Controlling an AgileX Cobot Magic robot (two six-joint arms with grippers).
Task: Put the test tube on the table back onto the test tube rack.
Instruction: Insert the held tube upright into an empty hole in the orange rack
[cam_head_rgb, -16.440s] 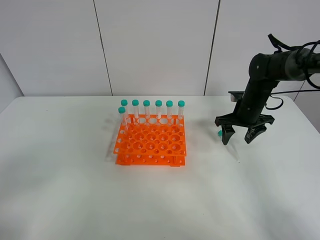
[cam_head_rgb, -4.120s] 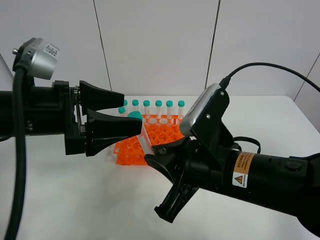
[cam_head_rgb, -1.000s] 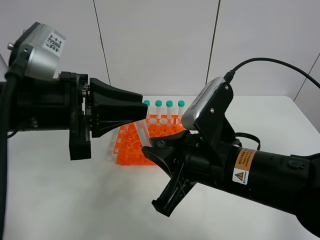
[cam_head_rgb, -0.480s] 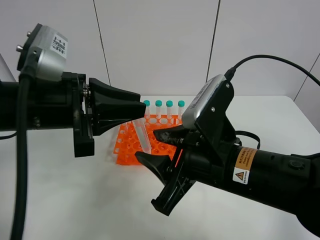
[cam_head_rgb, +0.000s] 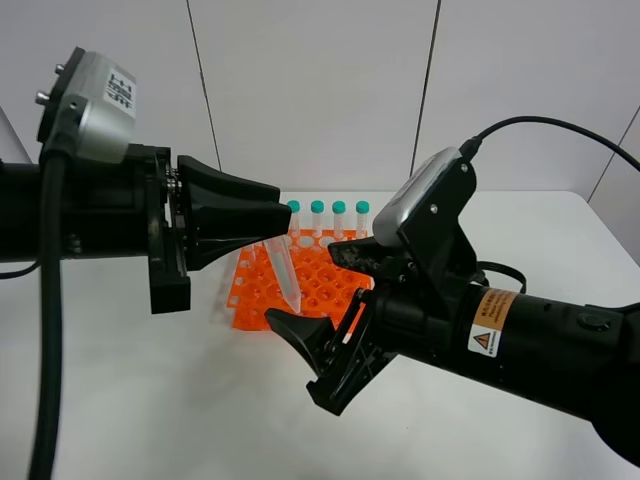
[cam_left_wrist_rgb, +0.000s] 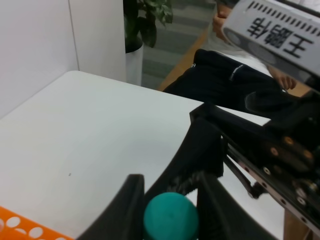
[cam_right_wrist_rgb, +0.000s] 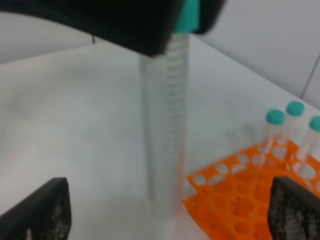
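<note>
My left gripper (cam_head_rgb: 284, 228) is shut on the teal cap of the test tube (cam_head_rgb: 287, 278). The tube hangs tip-down and slightly tilted, in the air in front of the orange test tube rack (cam_head_rgb: 325, 282). In the left wrist view the cap (cam_left_wrist_rgb: 170, 219) sits between the two fingers (cam_left_wrist_rgb: 131, 202). My right gripper (cam_head_rgb: 322, 296) is open, its jaws spread apart above and below the tube's tip without touching it. In the right wrist view the tube (cam_right_wrist_rgb: 167, 125) hangs from the left gripper to the left of the rack (cam_right_wrist_rgb: 240, 200).
Several identical capped tubes (cam_head_rgb: 340, 215) stand in the rack's back row; they also show in the right wrist view (cam_right_wrist_rgb: 276, 125). The rack stands on the white table (cam_head_rgb: 150, 400). Both arms crowd the space just in front of the rack.
My right gripper has opened wide and let go of the tube's lower end, then dropped back a little. The left gripper keeps hold of the cap and stays almost still.
</note>
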